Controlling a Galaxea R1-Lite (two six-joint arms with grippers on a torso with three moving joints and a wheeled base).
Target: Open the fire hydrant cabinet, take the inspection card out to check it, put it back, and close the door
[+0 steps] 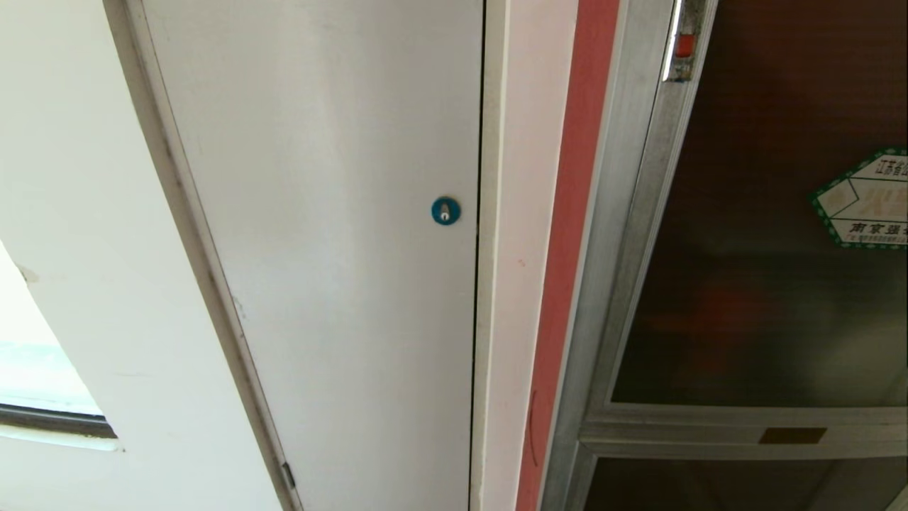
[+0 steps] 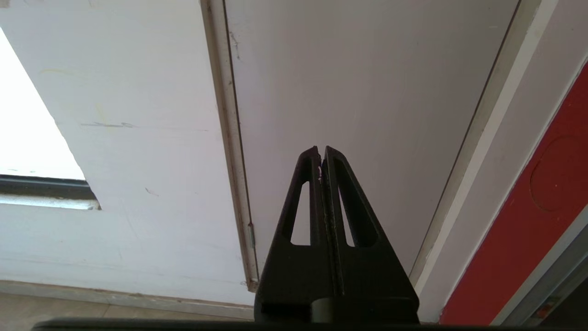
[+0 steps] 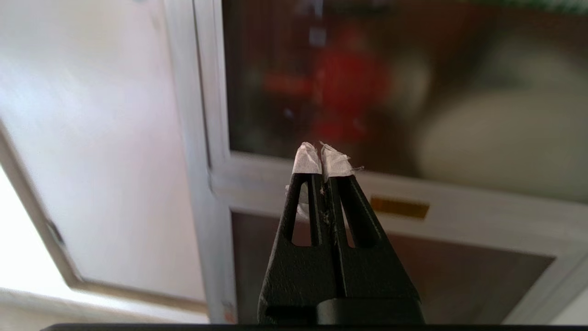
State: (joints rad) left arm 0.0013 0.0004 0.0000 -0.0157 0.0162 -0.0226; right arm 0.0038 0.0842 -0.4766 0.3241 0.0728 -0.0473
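Note:
The fire hydrant cabinet (image 1: 624,234) stands at the right of the head view, silver-framed with a red edge strip (image 1: 567,234). Its door (image 1: 766,284) is a dark glass panel, shut, with a green-bordered hexagonal sticker (image 1: 869,199) and a small red latch (image 1: 684,44) on the frame. A red valve (image 3: 349,87) shows blurred behind the glass. My right gripper (image 3: 321,154), tips wrapped in white tape, is shut and empty, a short way off the cabinet's cross rail (image 3: 459,197). My left gripper (image 2: 320,151) is shut and empty, facing the white door. The inspection card is out of view.
A plain white door (image 1: 333,248) with a round blue lock (image 1: 445,211) fills the middle of the head view. A smaller dark panel (image 3: 413,271) sits below the rail, which bears an orange label plate (image 1: 792,435). A window (image 1: 35,383) lies at the far left. Neither arm shows in the head view.

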